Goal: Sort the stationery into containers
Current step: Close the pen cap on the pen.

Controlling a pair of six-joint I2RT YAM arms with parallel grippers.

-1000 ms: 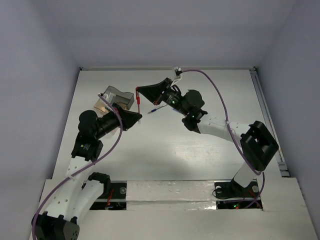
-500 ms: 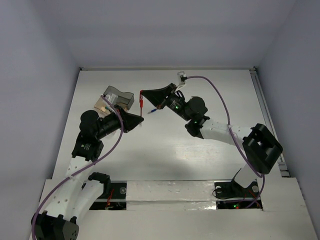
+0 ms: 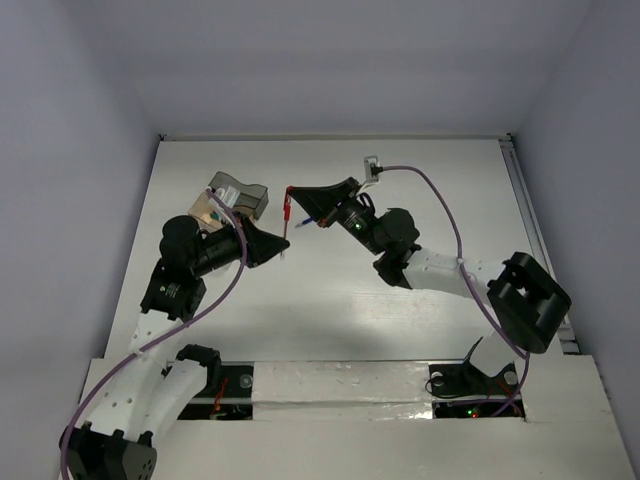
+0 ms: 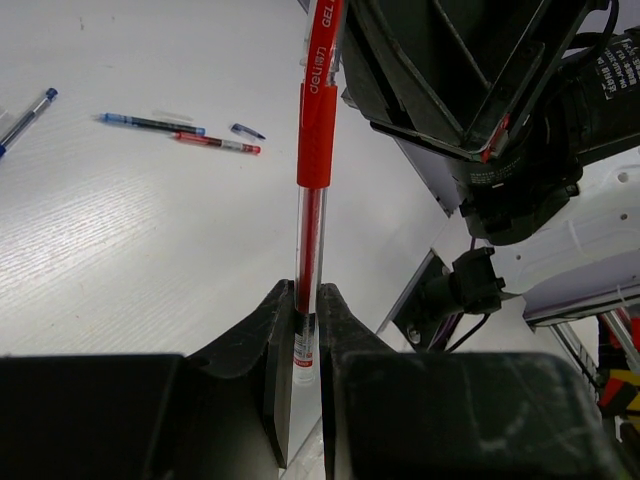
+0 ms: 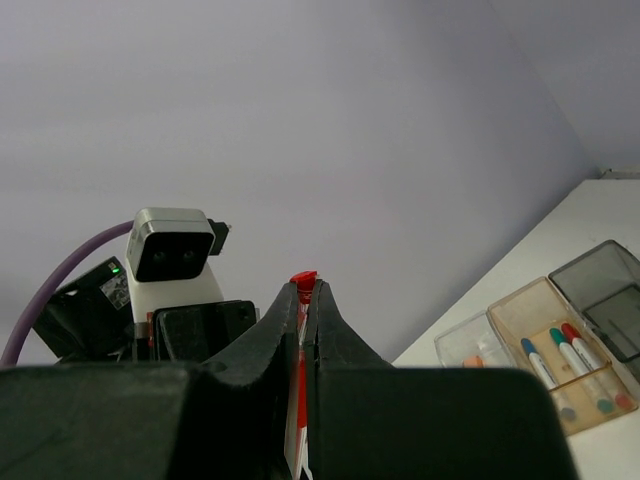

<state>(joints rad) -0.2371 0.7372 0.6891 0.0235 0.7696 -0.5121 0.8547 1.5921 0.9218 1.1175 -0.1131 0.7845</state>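
A red gel pen (image 3: 288,212) with a clear barrel and a red cap hangs in the air above the table, right of the containers (image 3: 236,196). My left gripper (image 3: 283,243) is shut on its lower barrel end, as the left wrist view (image 4: 302,297) shows. My right gripper (image 3: 291,191) is shut on its red cap end (image 5: 303,281). The pen (image 4: 312,150) runs straight up from my left jaws into the right gripper. The right wrist view shows a clear tray (image 5: 590,400) holding several markers, a smoky grey tray (image 5: 600,285) and a clear tray (image 5: 470,345) with an orange piece.
In the left wrist view a blue pen (image 4: 150,123), a red pen (image 4: 215,143), a small blue cap (image 4: 247,131) and another blue pen (image 4: 26,116) lie on the white table. The right arm's body (image 3: 400,240) and purple cable (image 3: 440,200) lie to the right.
The red pen and both gripper tips have drifted a little to the right and toward the near edge. The right arm has shifted a little toward the near edge.
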